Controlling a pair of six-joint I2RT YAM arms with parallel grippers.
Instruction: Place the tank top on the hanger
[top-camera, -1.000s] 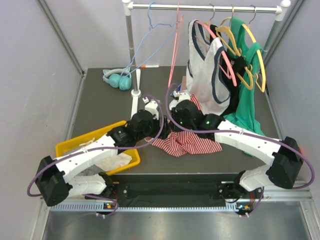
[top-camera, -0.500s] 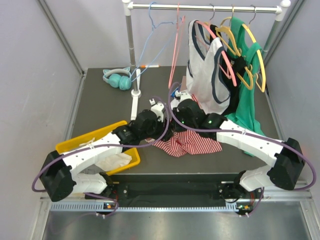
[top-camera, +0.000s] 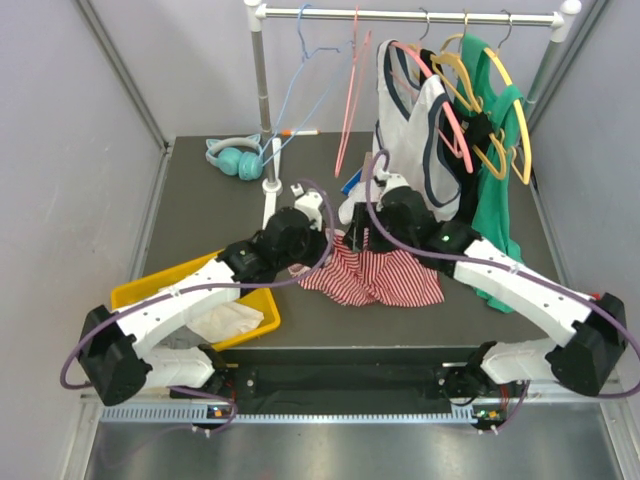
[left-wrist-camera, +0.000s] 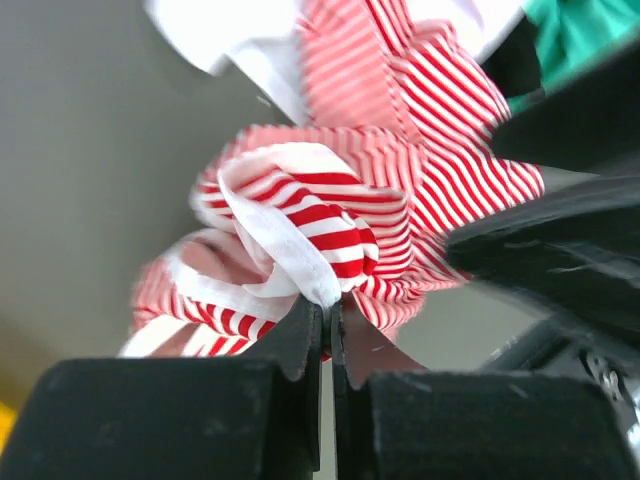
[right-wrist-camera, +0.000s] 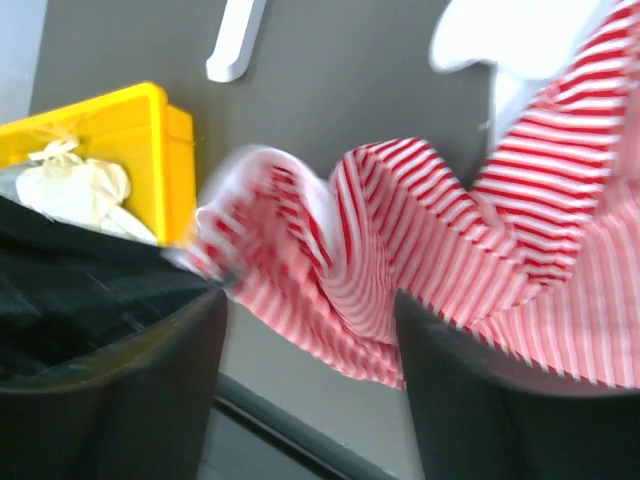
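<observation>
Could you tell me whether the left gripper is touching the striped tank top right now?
Touching. In the left wrist view, the left gripper is pinched shut on a white-edged fold of the tank top.

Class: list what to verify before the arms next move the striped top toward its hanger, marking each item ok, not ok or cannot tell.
1. Left gripper shut on the top's white edge: ok.
2. Right gripper open, jaws apart: ok.
3. Salmon hanger hangs bare on the rail: ok.
4. Top spread flat: not ok, bunched on the table.
5. Which opening of the top the left gripper holds: cannot tell.
</observation>
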